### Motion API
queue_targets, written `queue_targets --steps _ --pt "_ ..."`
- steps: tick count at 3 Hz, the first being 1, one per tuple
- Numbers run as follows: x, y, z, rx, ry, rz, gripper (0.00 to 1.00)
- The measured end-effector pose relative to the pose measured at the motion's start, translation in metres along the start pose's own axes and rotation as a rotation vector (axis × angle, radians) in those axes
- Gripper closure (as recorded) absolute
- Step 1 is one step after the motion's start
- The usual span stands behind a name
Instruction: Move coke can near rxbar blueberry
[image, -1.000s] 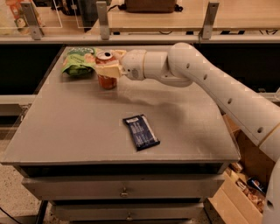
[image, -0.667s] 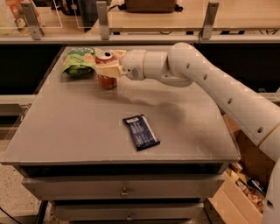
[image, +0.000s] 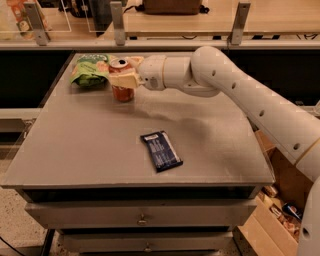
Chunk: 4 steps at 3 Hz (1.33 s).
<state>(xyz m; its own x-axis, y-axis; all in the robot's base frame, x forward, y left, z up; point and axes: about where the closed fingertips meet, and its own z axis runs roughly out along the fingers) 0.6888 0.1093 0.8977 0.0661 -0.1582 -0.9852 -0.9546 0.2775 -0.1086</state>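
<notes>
**Robot's claw closes on soda can at far corner of table**

A red can (image: 122, 93) stands upright near the far left corner of a grey table (image: 75, 145), its silver top showing. The gripper (image: 120, 73) reaches it from the right and is closed around its upper half, one pale finger (image: 126, 80) across the front and the other behind. The can's base rests on the table. A green snack bag (image: 89, 70) lies just beside the can, on its left. The dark blue bar (image: 161, 150) lies flat near the table's front edge, well apart from the can. The white arm (image: 235, 87) stretches in over the table's right side. Drawers (image: 142, 217) sit below the tabletop.
</notes>
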Motion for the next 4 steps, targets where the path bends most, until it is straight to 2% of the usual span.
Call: queue_targets --steps 2,3,4 --pt "-0.04 -0.023 -0.018 0.048 0.089 -0.078 1.0" --pt "-0.047 -0.023 -0.026 0.036 0.097 -0.065 1.0" --pt "-0.044 -0.015 -0.035 0.001 0.089 -0.039 1.0"
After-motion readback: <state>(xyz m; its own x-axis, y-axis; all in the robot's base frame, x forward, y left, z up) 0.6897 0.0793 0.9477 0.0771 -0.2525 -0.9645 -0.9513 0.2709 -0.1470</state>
